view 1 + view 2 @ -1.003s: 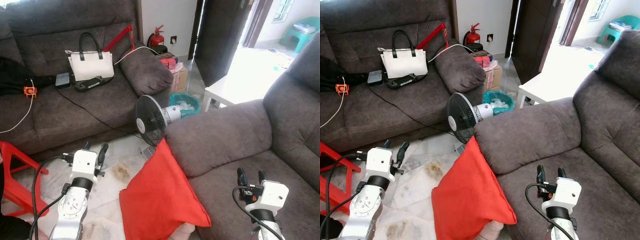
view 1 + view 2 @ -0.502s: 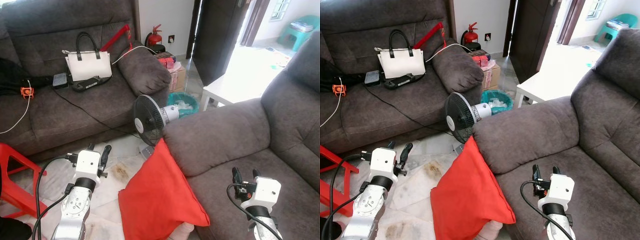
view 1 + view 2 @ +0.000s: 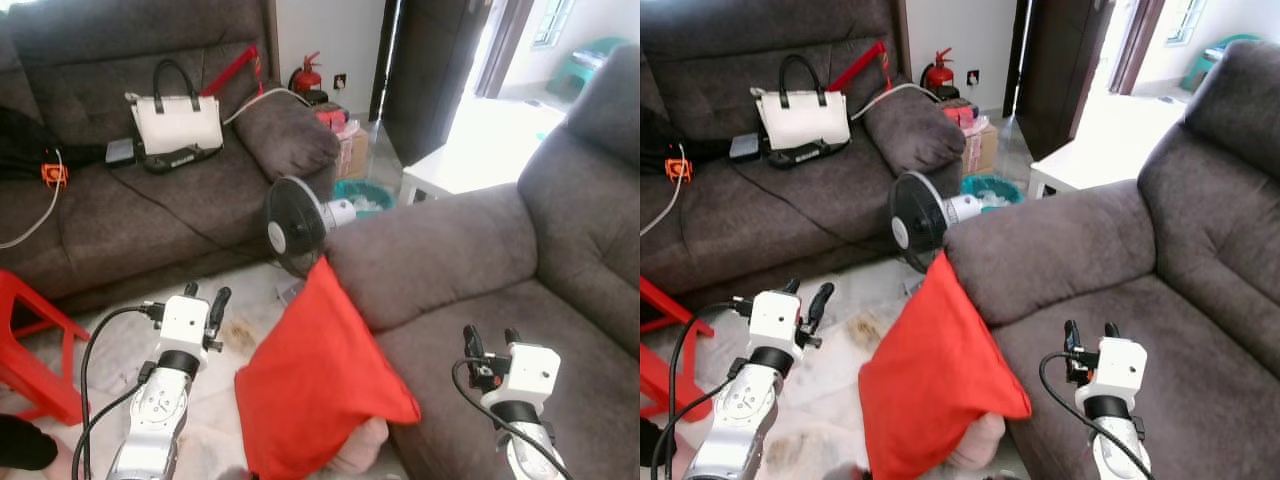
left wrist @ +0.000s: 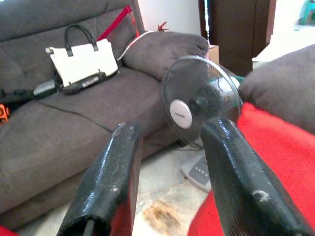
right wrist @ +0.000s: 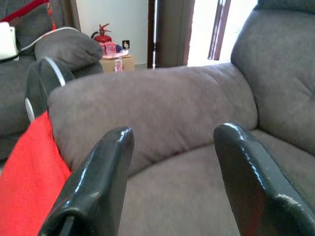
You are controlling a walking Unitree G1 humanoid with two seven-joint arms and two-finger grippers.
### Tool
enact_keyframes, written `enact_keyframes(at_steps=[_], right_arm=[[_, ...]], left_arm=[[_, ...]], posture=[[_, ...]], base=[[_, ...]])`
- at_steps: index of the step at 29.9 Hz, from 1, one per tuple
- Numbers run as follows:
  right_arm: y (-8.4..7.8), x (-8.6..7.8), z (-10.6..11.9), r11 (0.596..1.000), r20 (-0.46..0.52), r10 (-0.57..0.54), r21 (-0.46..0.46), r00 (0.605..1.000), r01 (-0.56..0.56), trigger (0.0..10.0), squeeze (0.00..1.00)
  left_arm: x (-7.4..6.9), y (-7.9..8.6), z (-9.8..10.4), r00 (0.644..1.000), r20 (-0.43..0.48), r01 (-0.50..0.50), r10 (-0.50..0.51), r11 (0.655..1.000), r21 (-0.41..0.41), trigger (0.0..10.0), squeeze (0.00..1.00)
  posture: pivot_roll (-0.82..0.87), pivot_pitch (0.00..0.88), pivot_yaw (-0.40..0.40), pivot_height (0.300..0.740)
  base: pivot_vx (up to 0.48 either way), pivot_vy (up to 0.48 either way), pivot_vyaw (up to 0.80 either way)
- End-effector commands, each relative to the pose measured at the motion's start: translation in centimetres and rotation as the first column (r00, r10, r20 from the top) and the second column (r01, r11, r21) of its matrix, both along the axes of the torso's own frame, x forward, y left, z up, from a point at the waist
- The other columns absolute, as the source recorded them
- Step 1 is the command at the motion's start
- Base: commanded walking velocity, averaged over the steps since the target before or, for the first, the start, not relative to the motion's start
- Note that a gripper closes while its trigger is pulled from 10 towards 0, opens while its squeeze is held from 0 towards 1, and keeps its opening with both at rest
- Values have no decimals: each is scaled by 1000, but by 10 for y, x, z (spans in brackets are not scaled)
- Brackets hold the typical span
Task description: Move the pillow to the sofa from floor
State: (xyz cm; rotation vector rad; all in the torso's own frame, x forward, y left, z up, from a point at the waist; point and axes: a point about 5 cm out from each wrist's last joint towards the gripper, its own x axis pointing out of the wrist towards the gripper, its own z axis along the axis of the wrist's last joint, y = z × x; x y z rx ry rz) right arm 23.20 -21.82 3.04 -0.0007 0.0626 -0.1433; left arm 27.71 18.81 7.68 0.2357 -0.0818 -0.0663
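Red pillow [image 3: 315,385] stands on the floor [image 3: 245,300], its upper corner leaning against the armrest of the grey sofa [image 3: 470,270]. Left gripper [image 3: 204,294], fingers apart and empty, hovers beside the pillow; right gripper [image 3: 489,338], likewise open and empty, hangs above the sofa seat. Behind: black fan [image 3: 292,225]

Head stereo downward; wrist cameras forward

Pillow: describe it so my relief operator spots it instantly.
Find the grey sofa on the robot's right. The pillow stands on the floor, leaning against that sofa's armrest, just before a black fan. It is the only bright red cushion.
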Motion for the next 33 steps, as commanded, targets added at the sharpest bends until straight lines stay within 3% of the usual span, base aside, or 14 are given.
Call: enact_keyframes(at_steps=[1,30,33], right_arm=[[1,2,3,1000,6,13,-10,1000,-12,10000,0],[4,8,1,999,-22,43,-14,999,-43,10000,0],[6,8,0,998,-28,56,-11,998,-56,10000,0]], left_arm=[[1,-1,2,1000,-3,8,-8,1000,3,10000,0],[2,-4,-2,1000,-23,12,-12,1000,2,10000,0],[2,-4,-2,1000,-24,13,-13,1000,2,10000,0]], posture=[[53,0,-27,617],[54,0,-30,617],[54,0,-31,602]], base=[[0,0,0],[0,0,0],[0,0,0]])
